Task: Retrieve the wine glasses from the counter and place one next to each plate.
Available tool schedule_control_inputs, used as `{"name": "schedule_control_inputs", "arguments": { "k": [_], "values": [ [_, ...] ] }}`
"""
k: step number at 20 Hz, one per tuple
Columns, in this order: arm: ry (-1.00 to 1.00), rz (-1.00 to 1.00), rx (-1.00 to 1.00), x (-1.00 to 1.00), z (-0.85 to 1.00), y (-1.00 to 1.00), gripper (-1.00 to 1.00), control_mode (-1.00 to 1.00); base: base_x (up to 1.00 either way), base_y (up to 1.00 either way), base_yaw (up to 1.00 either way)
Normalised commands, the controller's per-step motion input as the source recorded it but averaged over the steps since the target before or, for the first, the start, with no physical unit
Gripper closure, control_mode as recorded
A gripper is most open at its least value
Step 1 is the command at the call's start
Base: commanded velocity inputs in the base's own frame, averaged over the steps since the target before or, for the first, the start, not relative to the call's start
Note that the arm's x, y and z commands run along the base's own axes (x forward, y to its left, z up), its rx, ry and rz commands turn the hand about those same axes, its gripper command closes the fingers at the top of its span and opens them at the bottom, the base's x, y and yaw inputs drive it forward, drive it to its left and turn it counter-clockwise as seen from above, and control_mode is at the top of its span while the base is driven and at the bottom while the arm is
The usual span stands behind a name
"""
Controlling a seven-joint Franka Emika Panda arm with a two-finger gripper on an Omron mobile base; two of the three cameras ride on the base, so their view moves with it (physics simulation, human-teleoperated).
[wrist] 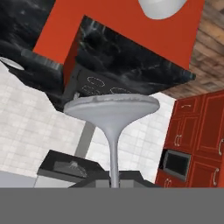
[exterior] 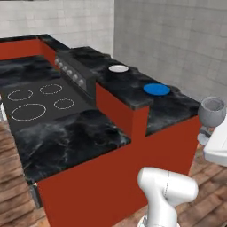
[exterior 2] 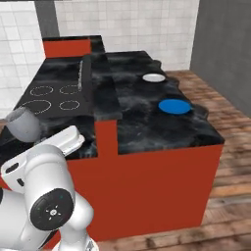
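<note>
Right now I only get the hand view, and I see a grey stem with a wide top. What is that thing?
Observer: A wine glass. The left base view shows its rounded bowl, held in the air just past the end of the counter.
Operator: Is anything set out on that counter?
Observer: Two plates on its lower part: a blue plate nearer the glass and a white plate farther along.
Operator: Is the glass next to a plate yet?
Observer: Not yet. It is off the counter's edge, apart from both plates.
</note>
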Motion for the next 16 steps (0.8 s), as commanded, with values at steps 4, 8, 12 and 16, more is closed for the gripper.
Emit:
{"name": "schedule_control_inputs", "arguments": {
  "k": [4,8,12,16],
  "values": [
    [0.0,0.0,0.0,0.0,0.0,0.0,1.0,1.0,0.23,-1.0,0.27],
    [0.0,0.0,0.0,0.0,0.0,0.0,1.0,1.0,0.35,-1.0,0.34],
    [0.0,0.0,0.0,0.0,0.0,0.0,1.0,1.0,0.34,-1.0,0.44],
    [0.0,0.0,0.0,0.0,0.0,0.0,1.0,1.0,0.43,-0.88,0.41]
  ]
}}
